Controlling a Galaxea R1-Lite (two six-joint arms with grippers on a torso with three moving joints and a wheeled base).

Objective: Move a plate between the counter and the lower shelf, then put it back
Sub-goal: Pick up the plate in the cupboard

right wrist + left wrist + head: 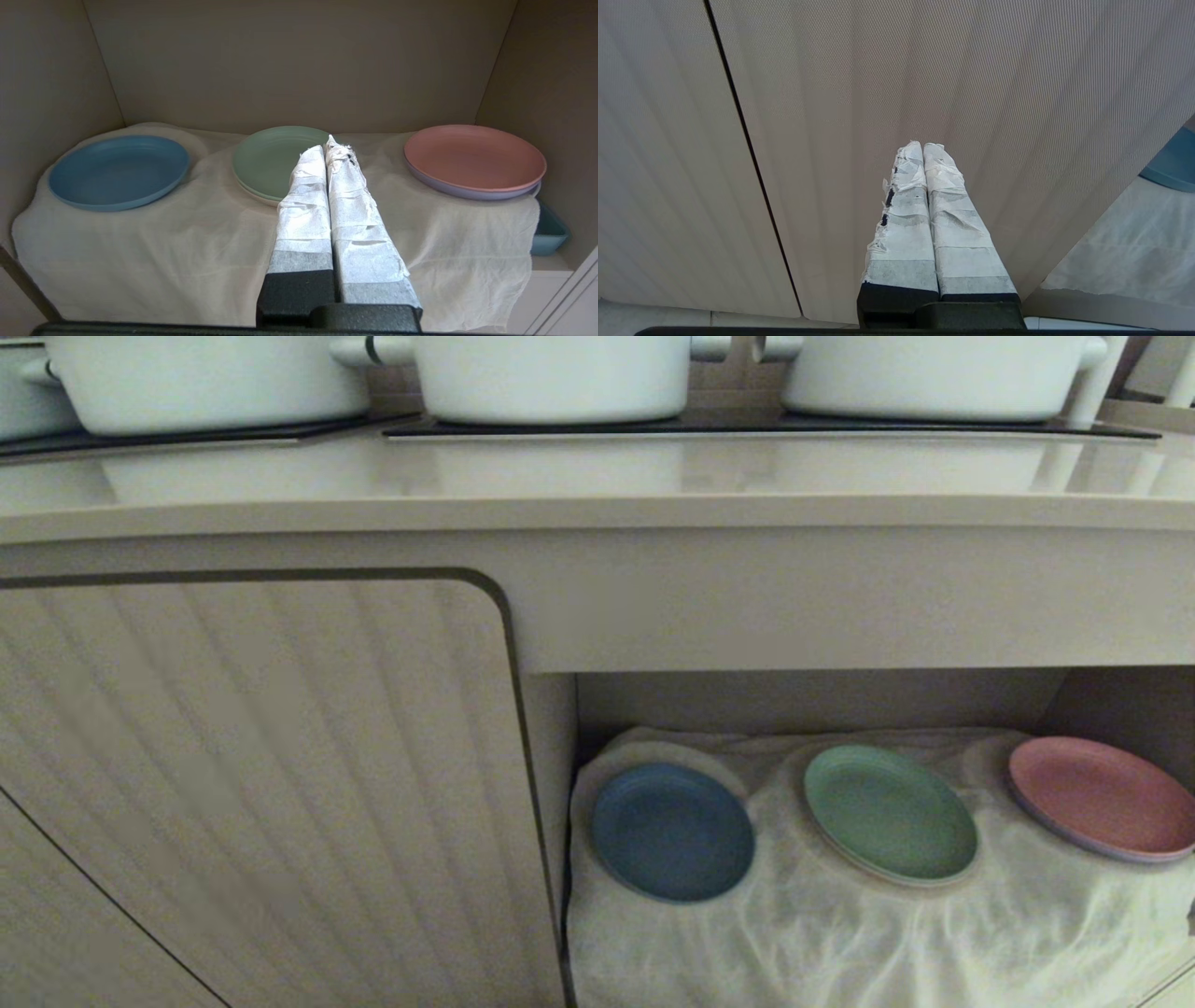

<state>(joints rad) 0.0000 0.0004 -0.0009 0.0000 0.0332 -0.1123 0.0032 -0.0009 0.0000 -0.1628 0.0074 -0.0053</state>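
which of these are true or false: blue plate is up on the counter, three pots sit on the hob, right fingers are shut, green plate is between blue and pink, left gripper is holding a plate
1. The blue plate is on the counter. False: it lies on the white cloth in the lower shelf.
2. Three white pots stand on the hob. True.
3. The right gripper has its fingers shut. True, and they hold nothing.
4. The green plate lies between the blue plate and the pink plate. True.
5. The left gripper holds a plate. False: its fingers are shut and empty, facing the ribbed cabinet door.
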